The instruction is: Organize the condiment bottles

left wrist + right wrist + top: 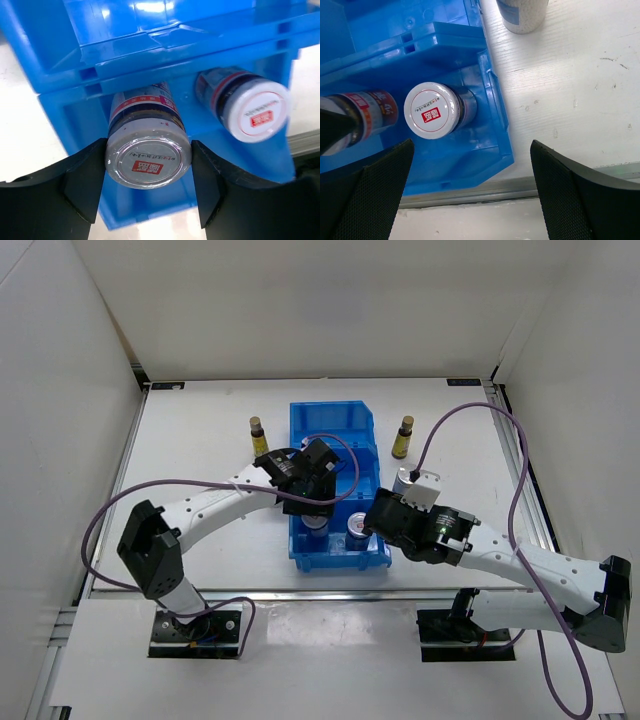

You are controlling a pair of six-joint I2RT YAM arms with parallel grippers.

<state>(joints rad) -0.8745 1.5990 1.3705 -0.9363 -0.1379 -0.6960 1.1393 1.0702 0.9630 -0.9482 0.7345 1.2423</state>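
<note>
The left gripper (148, 167) pinches a squat jar (145, 125) by its sides just under the silver lid, its fingers spread only as wide as the jar. The jar's long axis runs about vertical, lid up toward the wrist, body down in the near compartment of the blue bin (150, 45). Just off the right-hand finger stands a second jar (256, 107), also lid up. The right gripper (471, 150) hangs spread wide above the bin's near corner, gripping nothing.
</note>
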